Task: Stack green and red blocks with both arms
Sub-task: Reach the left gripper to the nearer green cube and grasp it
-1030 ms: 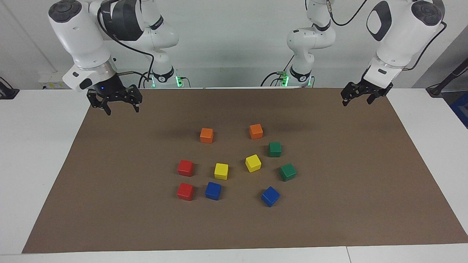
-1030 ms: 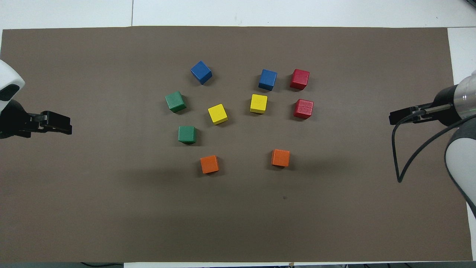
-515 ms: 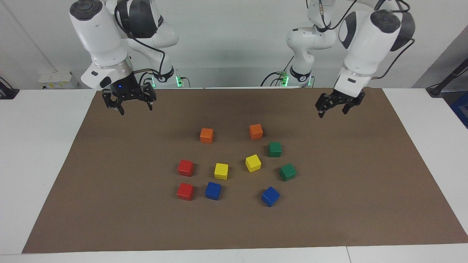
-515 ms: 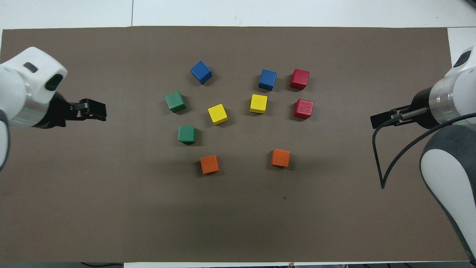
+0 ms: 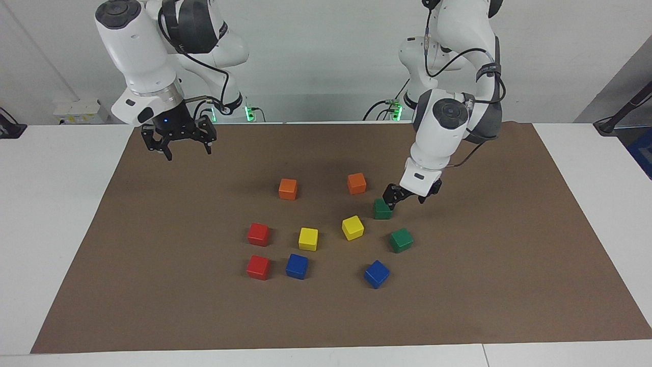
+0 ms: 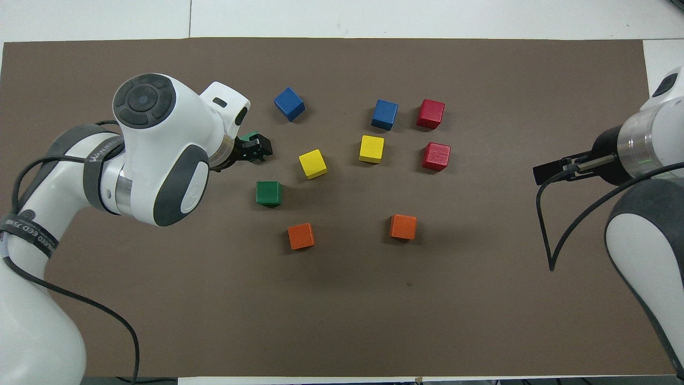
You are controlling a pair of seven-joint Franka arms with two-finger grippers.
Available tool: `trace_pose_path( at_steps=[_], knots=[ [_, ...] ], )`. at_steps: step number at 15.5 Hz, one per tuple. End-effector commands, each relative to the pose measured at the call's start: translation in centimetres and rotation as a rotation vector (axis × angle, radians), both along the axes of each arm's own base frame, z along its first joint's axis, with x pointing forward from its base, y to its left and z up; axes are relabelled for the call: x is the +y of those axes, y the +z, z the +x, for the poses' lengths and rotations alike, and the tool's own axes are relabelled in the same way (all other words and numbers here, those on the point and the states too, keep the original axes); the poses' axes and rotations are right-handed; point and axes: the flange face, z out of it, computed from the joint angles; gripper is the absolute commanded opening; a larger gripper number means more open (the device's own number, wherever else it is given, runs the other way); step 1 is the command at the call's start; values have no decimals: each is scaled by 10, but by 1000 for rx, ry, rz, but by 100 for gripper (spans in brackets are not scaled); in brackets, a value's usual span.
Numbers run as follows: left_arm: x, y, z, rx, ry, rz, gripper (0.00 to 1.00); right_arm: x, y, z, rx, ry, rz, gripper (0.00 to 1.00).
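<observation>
Nearest the robots, in the upper left of the facing frame, the right arm's black two-finger gripper (image 5: 177, 143) waits over the near edge of the brown paper mat (image 5: 509, 285), jaws apart and empty.

Right of centre in that frame, the left arm's black two-finger gripper (image 5: 406, 198) hangs in the air with its jaws apart, holding nothing. From above it covers most of one dark green glossy cube (image 6: 247, 137). From the front this cube (image 5: 401, 240) lies clear on the mat below it, so I judge the gripper is above the cube and not touching it.

Two orange cubes (image 5: 288, 188) (image 5: 356, 183) lie closest to the robots, in the upper middle of the frame. The second dark green cube (image 5: 382, 210) comes next, one fingertip crossing its top corner in the picture. Two yellow cubes (image 5: 308, 238) (image 5: 352, 227) sit at centre. The two bright red glossy cubes (image 5: 258, 234) (image 5: 258, 267) sit left of centre, one farther out than the other. Two blue cubes (image 5: 297, 266) (image 5: 377, 273) lie farthest, low in the frame. Nothing is stacked yet.

The step in hand looks like the left arm's reach for its first green cube. That cube sits turned on the mat, so the wrist should square the fingers to two flat faces and centre over it. Then it should come straight down, clear of the other green cube and the nearby yellow one, before the jaws come together.
</observation>
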Motion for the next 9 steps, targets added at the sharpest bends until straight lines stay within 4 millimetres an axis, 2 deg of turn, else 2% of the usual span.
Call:
trace_pose_path(
  at_steps=[1, 3, 6, 9],
  knots=[
    [-18, -29, -20, 8, -21, 10, 100, -3, 5, -5, 2, -12, 5, 100],
    [-30, -50, -21, 24, -40, 18, 100, -5, 6, -6, -2, -18, 5, 100],
    [-28, -59, -23, 39, -49, 26, 100, 0, 4, -5, -13, -19, 7, 100],
    [-23, -72, -27, 35, -47, 24, 100, 24, -3, -3, -28, -118, 15, 100]
  ],
)
